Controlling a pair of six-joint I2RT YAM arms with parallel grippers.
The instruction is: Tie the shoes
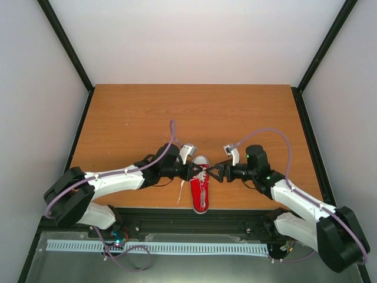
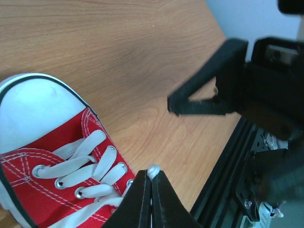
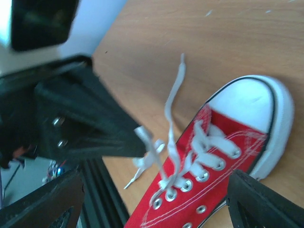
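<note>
The shoe (image 1: 200, 190), a small red canvas sneaker with a white toe cap, lies near the table's front edge, toe pointing away from the arms. My left gripper (image 1: 196, 171) reaches in from the shoe's left and is shut on a white lace (image 2: 153, 171) just above the eyelets. That pinched lace (image 3: 151, 151) runs taut from the top eyelets up to the left gripper's tip (image 3: 138, 140). A second lace (image 3: 174, 97) hangs loose and blurred above the shoe (image 3: 228, 190). My right gripper (image 3: 156, 192) stands open over the shoe's right side, its fingers (image 3: 50, 202) wide apart and holding nothing.
The wooden table (image 1: 147, 112) stretches behind the shoe between white walls. A black rail (image 1: 177, 215) runs along the near edge, close under both grippers. A lace end (image 1: 179, 196) trails onto the table left of the shoe. The right gripper's black fingers (image 2: 197, 97) hover near the left gripper.
</note>
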